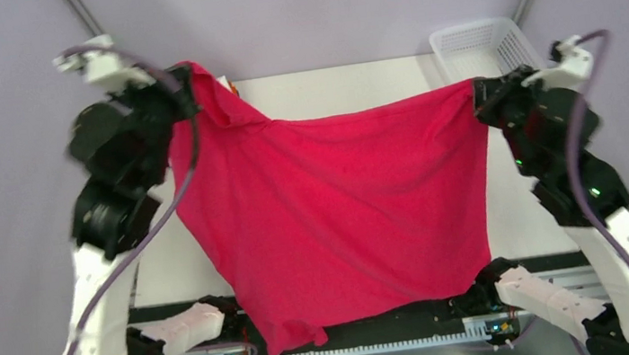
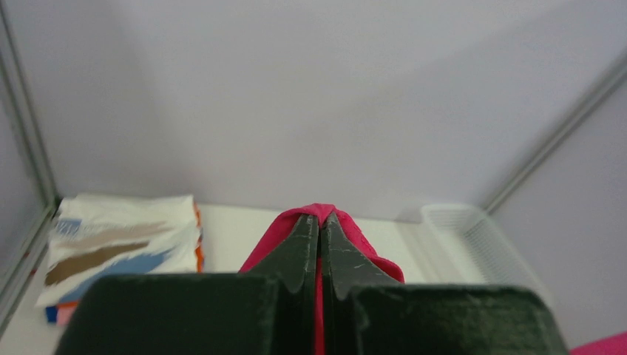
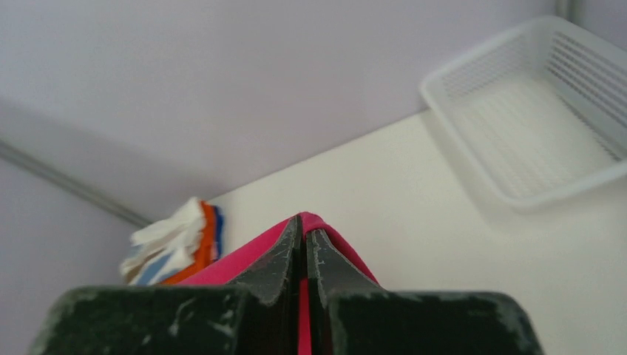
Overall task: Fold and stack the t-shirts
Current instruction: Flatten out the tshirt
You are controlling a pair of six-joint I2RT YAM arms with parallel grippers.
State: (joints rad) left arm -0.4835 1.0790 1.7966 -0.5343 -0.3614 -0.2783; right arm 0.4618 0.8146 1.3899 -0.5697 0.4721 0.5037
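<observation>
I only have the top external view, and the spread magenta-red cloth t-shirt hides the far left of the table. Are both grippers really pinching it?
Observer: Yes. The wrist views show the left gripper and the right gripper each shut, with the magenta-red cloth t-shirt bulging over the fingertips.
Operator: Where is the pile of folded t-shirts?
Observer: In the far left corner of the table. The white folded t-shirt with tan and blue streaks lies on top.
Operator: Anything beneath it?
Observer: An orange folded t-shirt shows along its edge.
</observation>
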